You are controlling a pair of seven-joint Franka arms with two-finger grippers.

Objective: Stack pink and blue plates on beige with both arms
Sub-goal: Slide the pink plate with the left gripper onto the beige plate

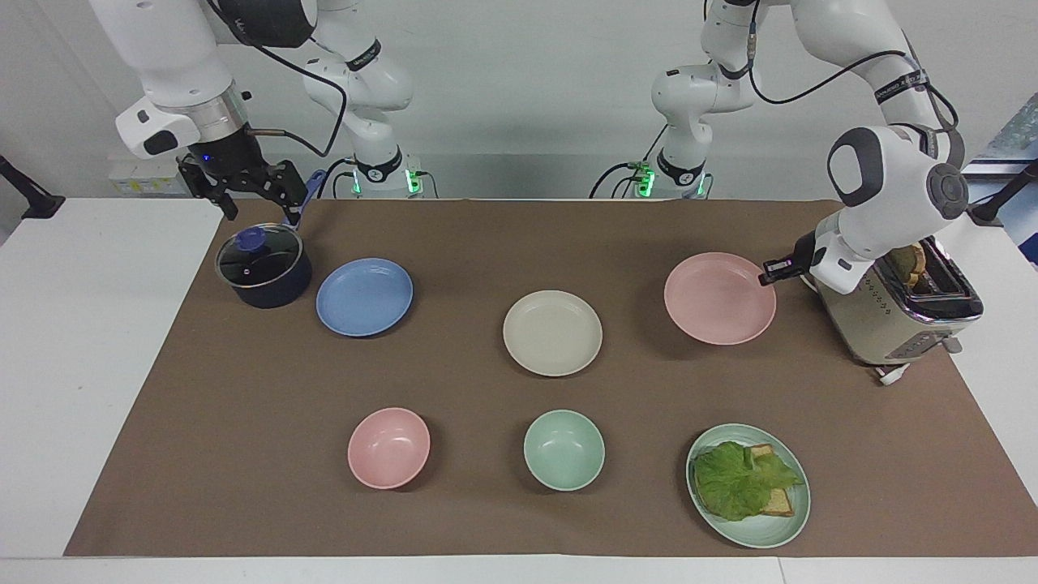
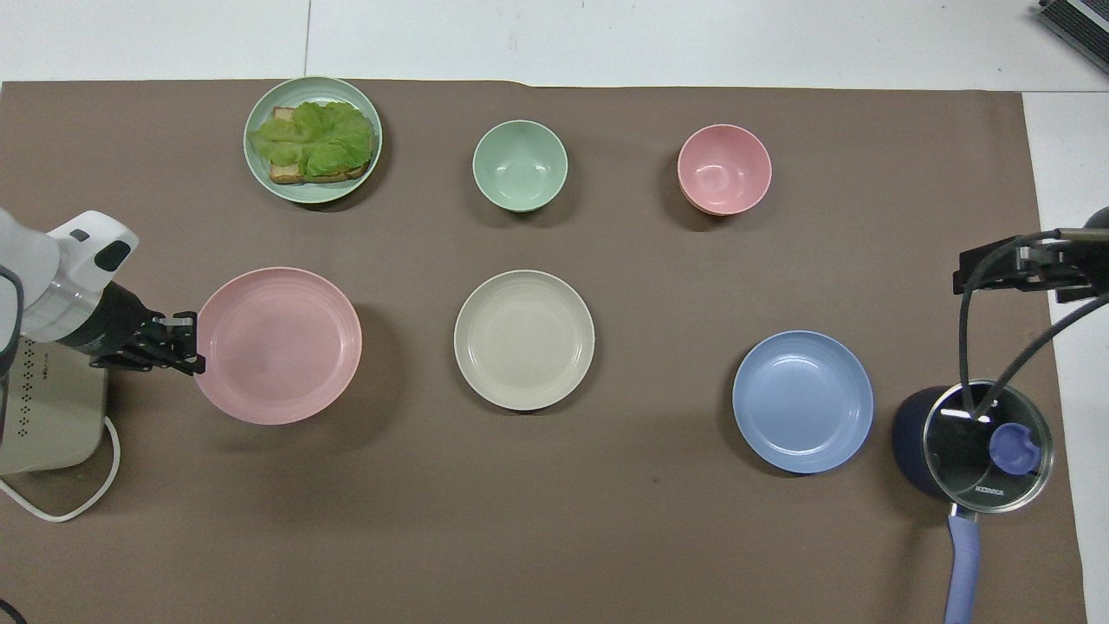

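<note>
Left gripper (image 1: pixel 769 276), fingers clenched on the rim of the pink plate (image 1: pixel 719 298), holds it raised over the mat (image 1: pixel 486 503) toward the left arm's end, beside the toaster (image 1: pixel 900 312). Right gripper (image 1: pixel 243 191), fingers released, waits above the pot (image 1: pixel 261 266). Beige plate (image 1: pixel 552 332) lies mid-mat; blue plate (image 1: pixel 364 297) beside the pot.

Robot lab: white arms (image 1: pixel 884 178) at bare-walled table (image 1: pixel 81 341) w/ staged kitchenware
</note>
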